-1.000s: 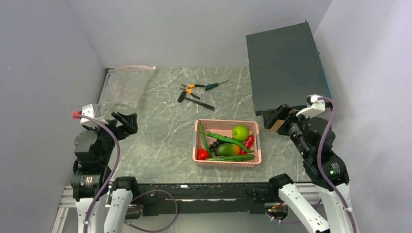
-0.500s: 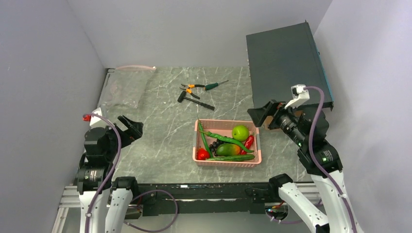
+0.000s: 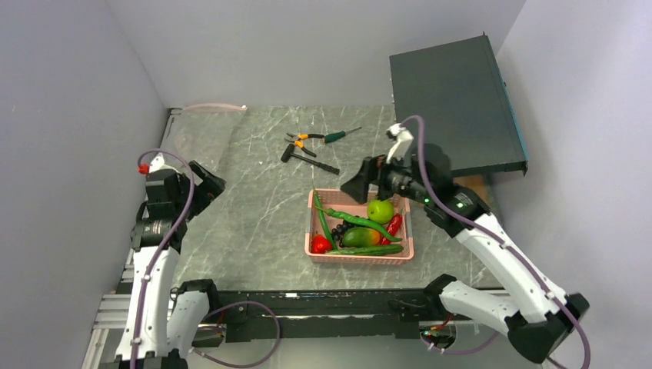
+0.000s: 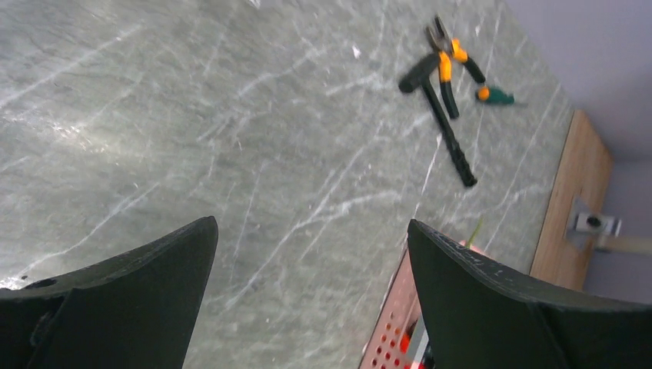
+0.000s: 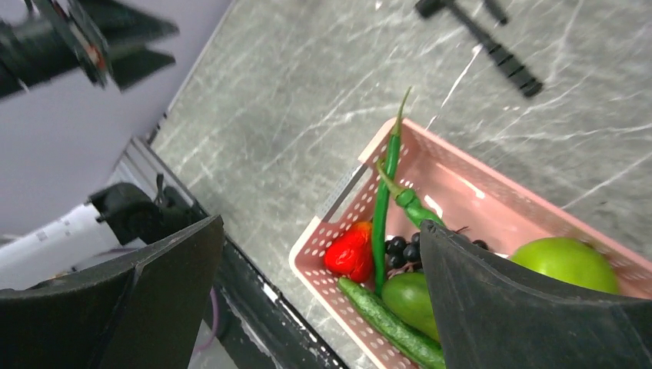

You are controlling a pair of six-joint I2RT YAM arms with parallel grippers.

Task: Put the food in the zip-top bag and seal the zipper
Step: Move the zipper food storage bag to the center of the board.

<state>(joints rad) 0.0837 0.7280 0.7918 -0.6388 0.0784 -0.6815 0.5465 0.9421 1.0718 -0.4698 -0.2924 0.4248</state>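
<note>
From above, nothing is going into the zip-top bag yet. It is lying flat at the table's far left, its pink zipper along the back wall, while the food is sitting in the pink basket. The right gripper is hanging wide open over the basket's far rim. The left gripper, equally spread and empty, is hovering over the table's left side, in front of the bag.

The left wrist is showing marble, orange-handled pliers and a hammer.

The right wrist is looking down on a green apple, a red fruit, grapes and peppers.

No writing is readable anywhere.
</note>
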